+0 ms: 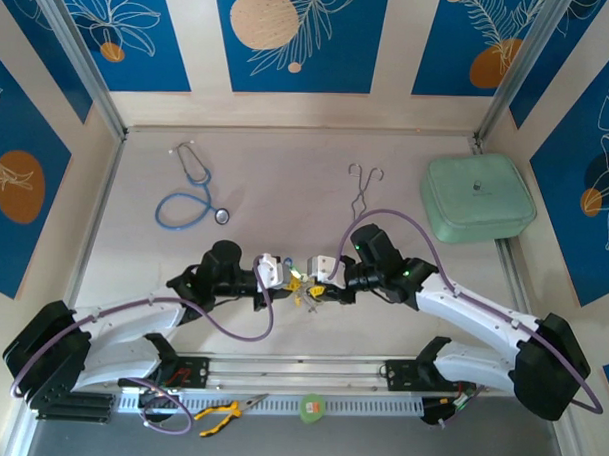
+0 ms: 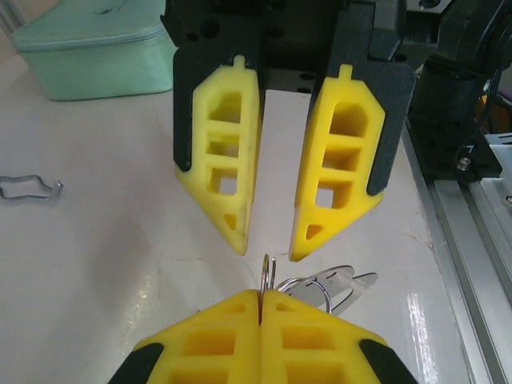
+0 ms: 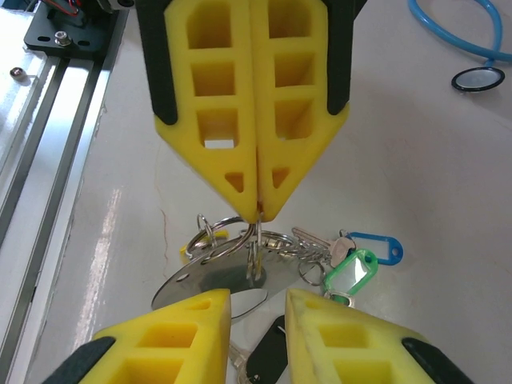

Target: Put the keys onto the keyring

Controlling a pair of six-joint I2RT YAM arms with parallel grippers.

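Note:
The keyring [image 3: 216,276] hangs from my left gripper as a silvery oval plate with wire rings, a beaded chain and a green tab [image 3: 352,272]. My left gripper [image 2: 262,294] is shut on one thin wire ring [image 2: 269,272] of it; from the right wrist its fingertips [image 3: 258,210] pinch that ring from above. My right gripper [image 3: 260,302] faces it, open, fingers short of the plate, nothing gripped. A silver key [image 3: 314,238] with a blue head [image 3: 376,246] is by the chain. A black-headed key [image 3: 268,356] is under the right gripper's gap. From above, both grippers meet over the keyring [image 1: 304,291].
A blue stethoscope [image 1: 191,194] lies at the back left, thin metal forceps [image 1: 364,190] at the back middle, and a mint-green case [image 1: 478,197] at the back right. Yellow-handled pliers [image 1: 226,412] and a green roll [image 1: 311,406] rest on the front rail.

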